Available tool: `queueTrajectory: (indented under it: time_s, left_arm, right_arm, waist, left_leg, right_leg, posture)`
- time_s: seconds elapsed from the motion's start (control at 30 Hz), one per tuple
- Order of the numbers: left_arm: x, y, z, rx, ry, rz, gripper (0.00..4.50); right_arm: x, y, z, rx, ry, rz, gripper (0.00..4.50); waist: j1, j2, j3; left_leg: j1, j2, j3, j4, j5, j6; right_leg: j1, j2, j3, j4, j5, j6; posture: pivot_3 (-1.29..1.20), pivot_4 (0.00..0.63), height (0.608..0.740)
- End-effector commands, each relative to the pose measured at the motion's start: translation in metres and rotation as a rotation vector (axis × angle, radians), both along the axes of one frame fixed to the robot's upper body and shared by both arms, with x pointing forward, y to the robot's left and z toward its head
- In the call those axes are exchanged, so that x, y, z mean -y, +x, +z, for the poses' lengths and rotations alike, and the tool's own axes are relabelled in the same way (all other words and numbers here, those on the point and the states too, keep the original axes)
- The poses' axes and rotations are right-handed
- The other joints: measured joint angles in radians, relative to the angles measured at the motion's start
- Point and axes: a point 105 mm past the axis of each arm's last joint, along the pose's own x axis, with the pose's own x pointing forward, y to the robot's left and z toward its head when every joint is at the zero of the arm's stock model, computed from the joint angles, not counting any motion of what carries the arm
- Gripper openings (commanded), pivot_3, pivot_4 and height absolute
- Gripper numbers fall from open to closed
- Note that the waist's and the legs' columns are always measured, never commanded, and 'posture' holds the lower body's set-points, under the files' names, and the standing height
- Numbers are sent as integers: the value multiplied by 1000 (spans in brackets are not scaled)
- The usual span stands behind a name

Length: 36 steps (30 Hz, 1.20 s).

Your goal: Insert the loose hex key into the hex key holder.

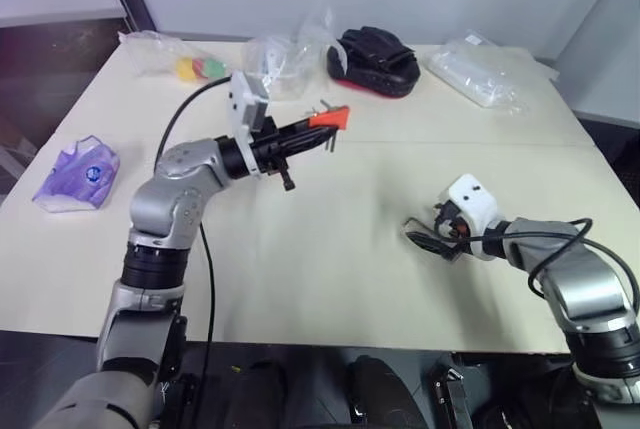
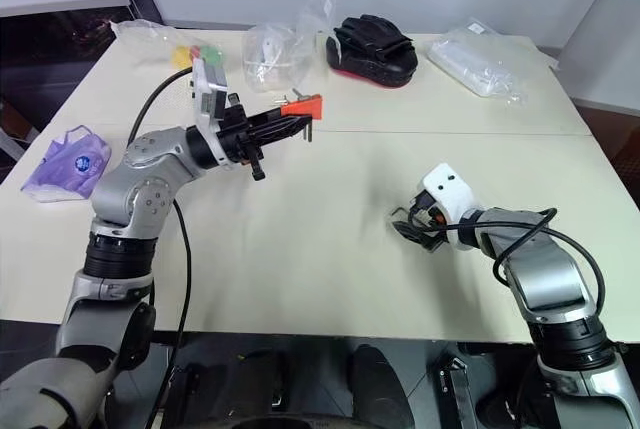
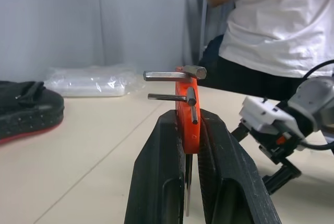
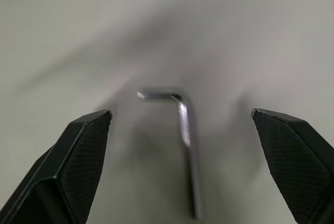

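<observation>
Left pincer [image 1: 335, 132] clamped on hex key holder [image 1: 330, 118]; right pincer [image 4: 180, 125] spread wide over loose hex key [image 4: 185, 130] on table [image 1: 300, 249].

- At the table's [image 1: 300, 279] far edge you see a black glove [image 1: 375, 59], with clear bags [image 1: 285, 54] beside it.
- A purple pack [image 1: 75, 174] lies at your left edge.
- A person [image 3: 271, 25] stands at the table's right side.

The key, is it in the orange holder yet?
Not yet. The left gripper already holds the holder up above the table. The right gripper, fingers wide open, is over the key lying on the table. Grabbing and inserting remain.
</observation>
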Motion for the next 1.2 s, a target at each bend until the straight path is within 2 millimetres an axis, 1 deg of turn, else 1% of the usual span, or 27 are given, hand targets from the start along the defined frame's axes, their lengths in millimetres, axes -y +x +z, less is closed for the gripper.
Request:
queueTrajectory:
  time_s: [0.03,0.13,0.2,0.23,0.27,0.3,0.37,0.43,0.5,0.57,0.6,0.67,0.7,0.8,0.87,0.97,1.0,1.03,1.07,1.13,1.17,1.2]
  left_arm:
    - [2,-6,9,39,-14,-7,0]
    - [2,-6,9,39,-14,-4,0]
    - [1,-6,9,37,-13,1,0]
    - [1,-6,9,37,-12,5,0]
    - [0,-6,9,37,-12,9,0]
    - [0,-6,9,37,-12,11,0]
    - [-1,-6,9,36,-12,14,0]
    - [-1,-6,8,35,-12,16,0]
    - [0,-6,8,33,-11,17,0]
    - [0,-7,8,32,-11,18,0]
    - [0,-7,8,31,-12,17,0]
    - [2,-6,8,34,-21,20,0]
    - [3,-5,9,33,-26,20,0]
    - [8,-1,9,29,-42,18,0]
    - [10,1,10,28,-49,18,0]
    - [15,6,10,29,-58,12,0]
    - [17,8,11,30,-60,9,0]
    - [17,9,11,31,-62,8,0]
    - [19,10,11,32,-64,7,0]
    - [20,12,12,34,-66,4,0]
    - [22,13,13,37,-69,1,0]
    - [23,13,14,40,-72,-1,0]
  right_arm:
    - [1,6,2,26,-14,5,4479]
    - [2,10,-2,15,-6,1,4479]
    - [0,13,-3,4,22,1,3975]
    - [-2,14,-4,1,34,2,3610]
    - [-3,16,-4,-3,47,-1,3078]
    - [-4,18,-4,-7,55,-7,2762]
    - [-4,21,-7,-22,67,-16,1949]
    - [-4,21,-10,-36,77,-20,892]
    - [-5,20,-11,-59,99,-28,33]
    - [-7,19,-11,-72,128,-42,33]
    - [-7,20,-7,-57,155,-60,33]
    - [-3,32,17,87,214,-154,33]
    - [-4,35,26,147,236,-161,33]
    - [-21,43,87,484,391,-158,33]
    - [-26,43,111,629,433,-157,33]
    - [-38,36,161,892,531,-157,33]
    - [-43,34,174,949,576,-152,33]
    - [-45,32,181,979,605,-147,33]
    - [-49,28,194,1052,632,-141,33]
    - [-55,23,212,1149,697,-131,33]
    - [-63,18,223,1200,763,-105,33]
    - [-73,15,228,1219,821,-82,33]
  waist:
    - [0,0,0]
    - [-2,0,0]
    - [-3,0,0]
    - [-3,0,0]
    - [-2,0,0]
    - [-2,0,0]
    - [-2,0,0]
    - [-1,0,0]
    - [0,0,0]
    - [0,0,0]
    - [0,0,0]
    - [-1,0,0]
    - [-2,0,0]
    - [-3,0,0]
    - [-4,0,0]
    - [-3,0,0]
    - [-3,0,0]
    - [-3,0,0]
    - [-2,0,0]
    - [-2,0,0]
    - [-3,0,0]
    - [-4,0,0]
  left_leg:
    - [0,0,0,0,0,0]
    - [0,0,0,0,0,0]
    - [0,0,0,0,0,0]
    - [0,0,0,0,0,0]
    - [0,0,0,0,0,0]
    - [0,0,0,0,0,0]
    - [0,0,0,0,0,0]
    - [0,0,0,0,0,0]
    - [0,0,0,0,0,0]
    - [0,0,0,0,0,0]
    - [0,0,0,0,0,0]
    - [0,0,0,0,0,0]
    - [0,0,0,0,0,0]
    - [0,0,0,0,0,0]
    - [0,0,0,-1,0,0]
    - [-1,0,0,-1,0,0]
    - [-1,0,0,-1,0,0]
    - [0,0,0,-1,0,0]
    - [0,0,0,-1,0,0]
    - [-1,0,0,-1,0,0]
    - [-1,0,0,-1,0,0]
    - [-1,0,0,-1,0,0]
  right_leg:
    - [0,0,0,0,0,0]
    - [0,0,0,0,0,0]
    - [0,0,0,0,0,0]
    - [0,0,0,0,0,0]
    - [0,0,0,0,0,0]
    - [0,0,0,0,0,0]
    - [0,0,0,0,0,0]
    - [0,0,0,0,0,0]
    - [0,0,0,0,0,0]
    - [1,0,0,0,0,0]
    - [1,0,0,0,0,0]
    - [1,0,0,0,0,0]
    - [0,0,0,0,0,0]
    - [-1,0,0,0,0,0]
    - [-1,0,0,0,0,0]
    - [-1,0,0,0,0,0]
    - [-1,0,0,0,0,0]
    - [-1,0,0,0,0,0]
    - [-1,0,0,0,0,0]
    - [-1,0,0,0,0,0]
    - [-2,-1,0,0,0,0]
    - [-2,0,0,0,0,0]
  posture:
    - [0,150,740]
    - [0,150,740]
    - [0,150,740]
    - [0,150,740]
    - [0,150,740]
    - [0,150,740]
    - [0,150,740]
    - [0,150,740]
    - [0,150,740]
    - [0,150,740]
    - [0,150,740]
    - [0,150,740]
    - [0,150,740]
    - [0,150,740]
    - [0,150,740]
    - [0,150,740]
    - [0,150,740]
    - [0,150,740]
    - [0,150,740]
    - [0,150,740]
    - [0,150,740]
    - [0,150,740]
